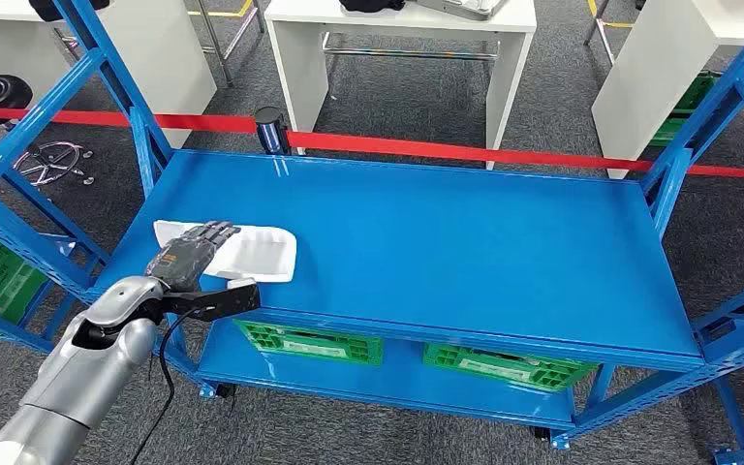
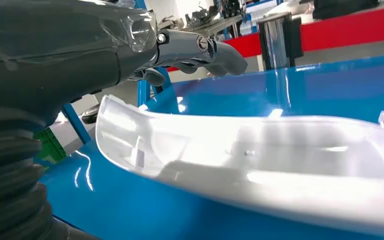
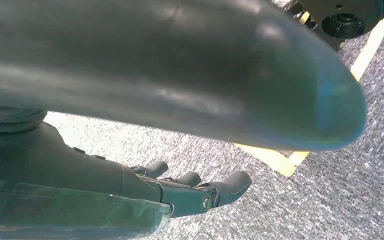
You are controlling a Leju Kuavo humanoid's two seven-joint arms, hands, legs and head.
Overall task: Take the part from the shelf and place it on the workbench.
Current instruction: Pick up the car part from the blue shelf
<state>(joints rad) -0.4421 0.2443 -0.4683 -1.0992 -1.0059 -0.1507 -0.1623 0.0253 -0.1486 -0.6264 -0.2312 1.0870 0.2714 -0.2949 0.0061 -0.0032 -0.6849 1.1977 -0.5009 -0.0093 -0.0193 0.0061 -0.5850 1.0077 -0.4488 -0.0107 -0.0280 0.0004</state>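
a large blue metal shelf (image 1: 465,232) fills the head view, its flat top glossy and framed by slanted blue uprights. beyond its far edge a red barrier tape (image 1: 446,150) runs across, held by a dark post (image 1: 269,129), with white tables (image 1: 397,39) on grey carpet behind. on the lower tier sit two green crates (image 1: 312,342), side by side under the front edge.

the part (image 1: 242,252), a white plastic piece, lies on the shelf top near the front left corner. its long axis runs roughly along the shelf's front edge, left to right. in the left wrist view the part (image 2: 260,160) looks like a shallow, glossy, curved shell with a raised rim and a small tab at one end, its hollow side facing up.

the left hand (image 1: 192,254) reaches in from the lower left and lies over the left end of the part, dark fingers extended close together across the top of it; the thumb sits by the near edge. whether it actually grips the part cannot be told.

the right hand (image 3: 180,192) hangs over grey carpet with a yellow floor line (image 3: 280,160), fingers loosely extended, holding nothing.
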